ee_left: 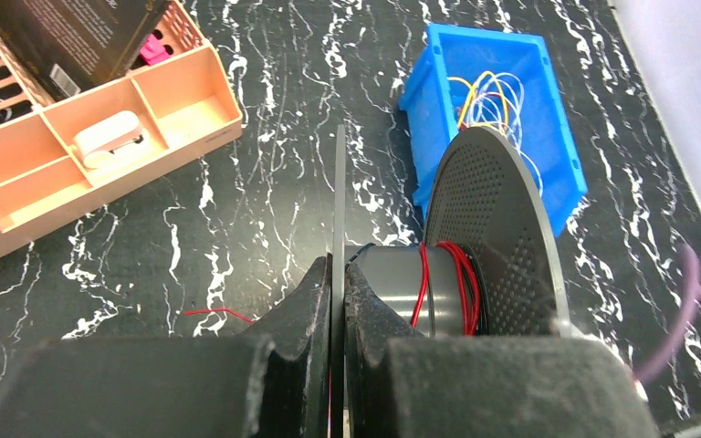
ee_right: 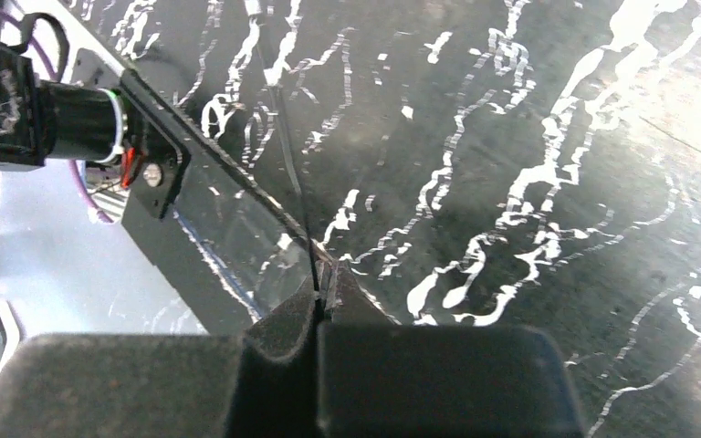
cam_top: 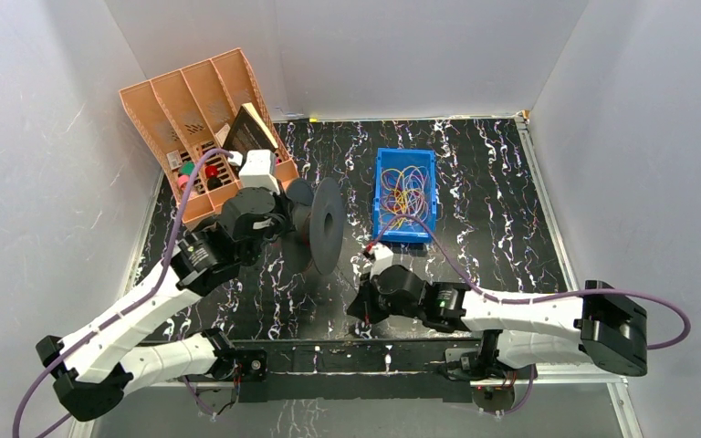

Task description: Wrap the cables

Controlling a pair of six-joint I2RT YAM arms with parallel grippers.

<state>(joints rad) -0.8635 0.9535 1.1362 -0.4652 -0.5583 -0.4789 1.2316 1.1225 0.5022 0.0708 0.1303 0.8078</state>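
— Black tabletop (cam_top: 511,210), veined white, with pale walls on three sides. Left side first?

— Your left gripper (ee_left: 338,274) is clamped narrow on the near flange of the grey spool (ee_left: 497,210). The disc stands edge-on between its fingers (ee_left: 292,319). Just beyond them, a red cable (ee_left: 461,283) sits in a few turns round the spool's core, close to the far flange. A loose red end (ee_left: 219,312) lies on the table just left of the fingers.

— And the other cables (ee_left: 488,96)?

— Ahead of that gripper and to its right, a blue bin (ee_left: 561,182) holds them in a loose tangle of yellow, orange and red. Ahead and to its left sits a peach organiser (ee_left: 173,100).

— Right side?

— Your right gripper (ee_right: 319,292) is pressed together low over the table, near the arms' base rail (cam_top: 347,358). A thin dark cable (ee_right: 287,155) comes out from between its fingertips and runs ahead of the tool across the tabletop.
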